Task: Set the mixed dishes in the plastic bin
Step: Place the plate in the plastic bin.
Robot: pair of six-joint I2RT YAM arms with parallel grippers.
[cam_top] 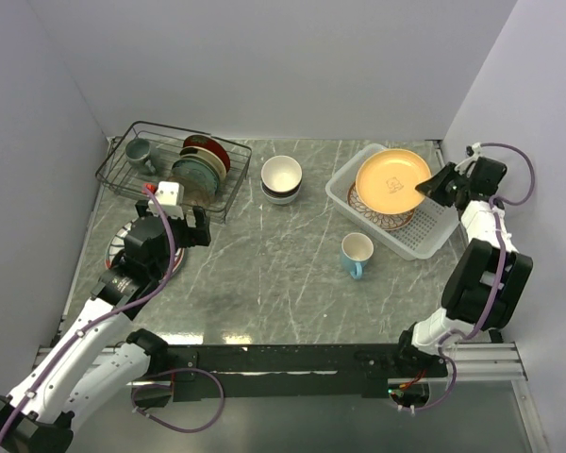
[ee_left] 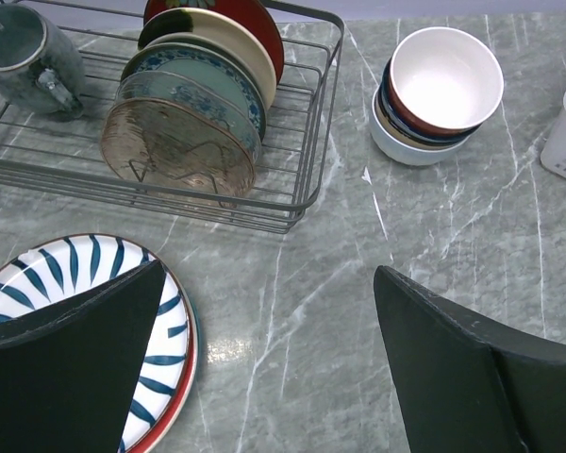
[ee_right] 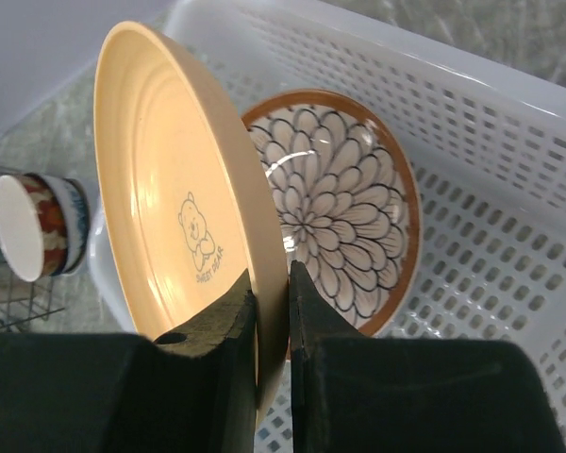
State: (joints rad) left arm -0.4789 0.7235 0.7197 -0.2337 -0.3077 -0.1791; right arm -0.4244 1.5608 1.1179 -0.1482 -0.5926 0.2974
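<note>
Our right end effector pinches a glossy round orange plate over the latticed white bin, our left end effector gaping above veined bench.

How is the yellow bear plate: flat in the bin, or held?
Held and tilted: the right gripper pinches the rim of the yellow plate, above the brown-rimmed plate in the bin.

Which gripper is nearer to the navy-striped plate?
Left. The left gripper hovers open at the edge of the navy-striped plate; the right gripper is across the table, shut on the orange plate above the plastic bin.
</note>
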